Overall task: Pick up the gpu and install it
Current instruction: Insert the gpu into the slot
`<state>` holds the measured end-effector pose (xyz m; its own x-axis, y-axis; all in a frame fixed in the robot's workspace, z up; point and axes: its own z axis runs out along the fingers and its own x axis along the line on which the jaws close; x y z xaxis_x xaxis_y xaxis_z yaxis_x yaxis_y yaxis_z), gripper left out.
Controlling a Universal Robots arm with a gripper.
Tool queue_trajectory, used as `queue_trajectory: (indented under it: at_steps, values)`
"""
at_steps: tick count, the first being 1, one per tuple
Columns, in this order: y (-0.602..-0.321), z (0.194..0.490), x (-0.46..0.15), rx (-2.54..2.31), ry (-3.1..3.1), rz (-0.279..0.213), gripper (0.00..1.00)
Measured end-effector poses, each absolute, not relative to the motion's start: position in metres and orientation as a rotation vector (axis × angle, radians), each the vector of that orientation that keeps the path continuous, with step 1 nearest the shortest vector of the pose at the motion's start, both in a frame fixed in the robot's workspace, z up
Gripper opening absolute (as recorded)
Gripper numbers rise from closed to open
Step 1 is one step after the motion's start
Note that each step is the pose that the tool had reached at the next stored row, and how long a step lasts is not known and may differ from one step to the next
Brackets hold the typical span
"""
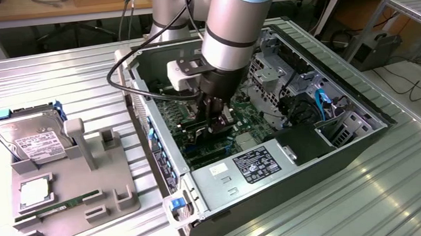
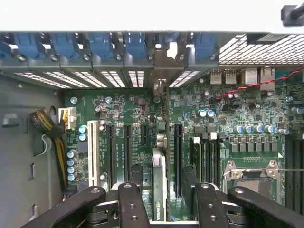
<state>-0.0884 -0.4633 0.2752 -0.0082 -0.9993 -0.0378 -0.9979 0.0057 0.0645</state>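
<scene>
Grip: the gripper has its dark fingers standing on either side of the gpu, seen edge-on as a narrow pale-edged slab; the jaws stand part open, with a gap on either side of it
Risk at the grip: a thin card held by its edges can tilt or slip in the fingers; a skewed card would meet the connector corner-first
Risk at the slot: the gpu is over the motherboard, between two long black expansion slots; which slot it is lined up with I cannot tell; pressing down off-line would likely jam the edge contacts or load the board
Risk beside it: the white slot and small capacitors stand near; a sideways drift of the wide finger links could knock them
Risk farther back: the card's metal end has to meet the rear bracket openings under the blue latches; a card set too far back or forward would catch on that frame
Arm pose: in the exterior view the arm comes down steeply into the open computer case; the gripper points down, low over the board, near the power supply; a black cable loops off the wrist and could snag the case wall
</scene>
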Motion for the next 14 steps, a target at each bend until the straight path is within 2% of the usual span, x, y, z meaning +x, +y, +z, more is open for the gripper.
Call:
queue_trajectory:
  at_steps: [4,5,6,9,10,12,14]
  values:
    - [-0.4632,0.2814,-0.0884,2.199,-2.215,-0.113,0.44]
    - [-0.4632,0.2821,-0.0885,2.199,-2.215,-0.113,0.38]
    - [-0.4631,0.2825,-0.0884,2.199,-2.215,-0.113,0.38]
    - [-0.4629,0.2829,-0.0884,2.199,-2.215,-0.112,0.20]
    - [-0.4628,0.2830,-0.0884,2.200,-2.215,-0.112,0.20]
    - [-0.4626,0.2830,-0.0885,2.200,-2.215,-0.111,0.11]
    - [-0.4622,0.2830,-0.0885,2.200,-2.216,-0.110,0.11]
